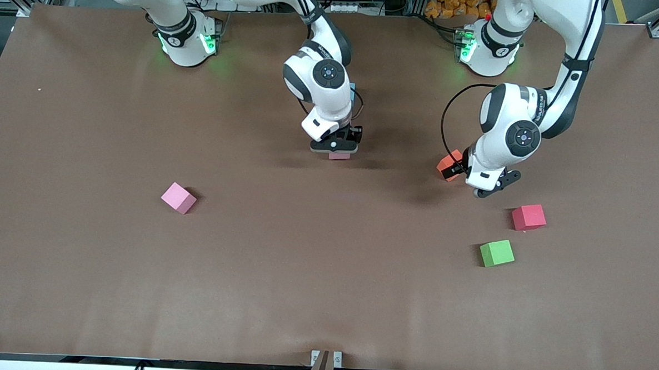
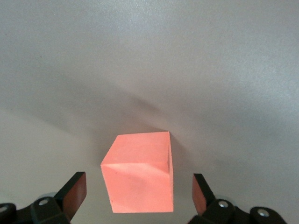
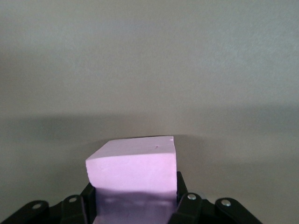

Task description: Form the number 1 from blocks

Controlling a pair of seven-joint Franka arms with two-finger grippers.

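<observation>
The right gripper [image 1: 339, 152] points straight down, fingers clamped (arm bent at mid-table); the left gripper [image 1: 488, 189] hangs low, fingers [image 2: 74, 193] spread wide.

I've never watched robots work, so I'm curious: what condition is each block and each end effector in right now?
Left end effector: open, straddling the orange block.
Orange block: on the table, not gripped.
Right end effector: shut on a purple block.
Purple block: gripped.
Pink block: lying loose.
Red cube, green cube: lying loose.
</observation>
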